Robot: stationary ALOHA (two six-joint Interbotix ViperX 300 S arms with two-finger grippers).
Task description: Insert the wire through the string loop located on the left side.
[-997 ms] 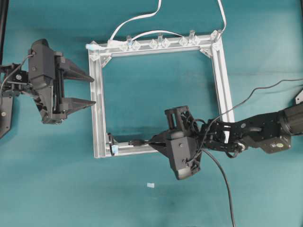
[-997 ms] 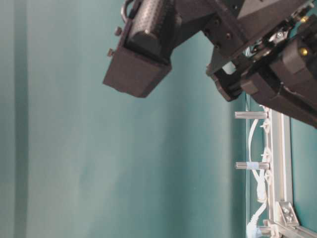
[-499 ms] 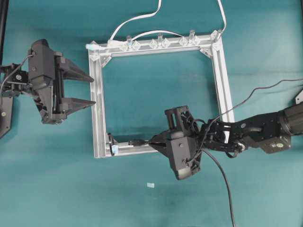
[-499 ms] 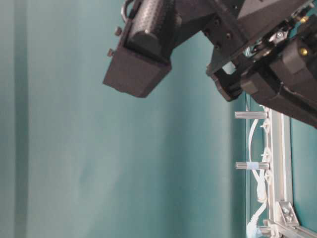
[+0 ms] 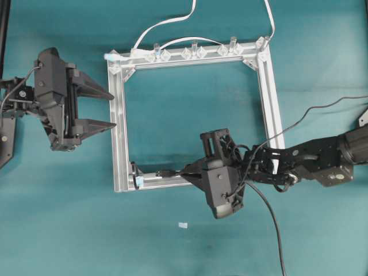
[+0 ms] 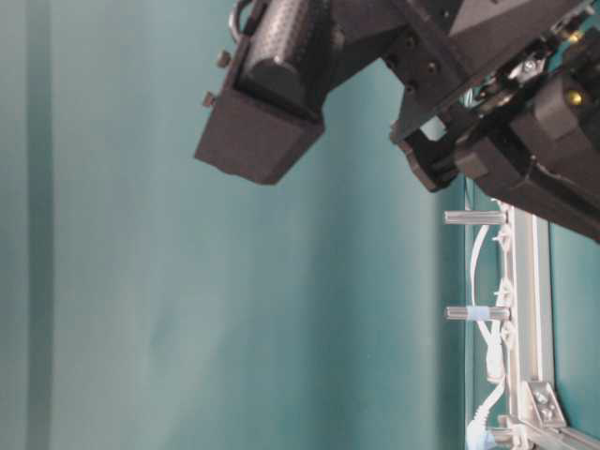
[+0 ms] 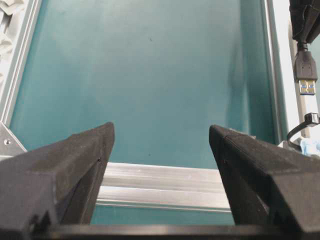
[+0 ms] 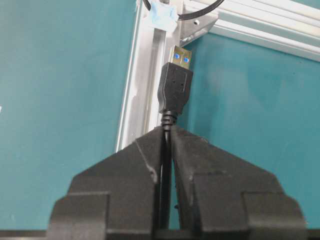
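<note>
The wire [image 5: 270,138] is a thin black cable; its USB plug [image 5: 164,172] hangs just over the near rail of the aluminium frame [image 5: 119,144]. My right gripper [image 5: 187,171] is shut on the cable right behind the plug. In the right wrist view the plug [image 8: 175,85] sticks out past the right gripper [image 8: 167,130], metal tip pointing at the string loop [image 8: 197,16] and its pale blue tab [image 8: 162,15], a short gap away. The loop [image 5: 134,169] stands at the frame's near left corner. My left gripper [image 5: 113,109] is open and empty at the frame's left rail.
A white flat cable [image 5: 167,23] runs through clear clips [image 5: 194,52] on the far rail. A small white scrap [image 5: 183,225] lies on the teal table in front of the frame. In the left wrist view the left gripper [image 7: 161,130] frames the rail [image 7: 160,185], with the plug [image 7: 305,70] at the right edge.
</note>
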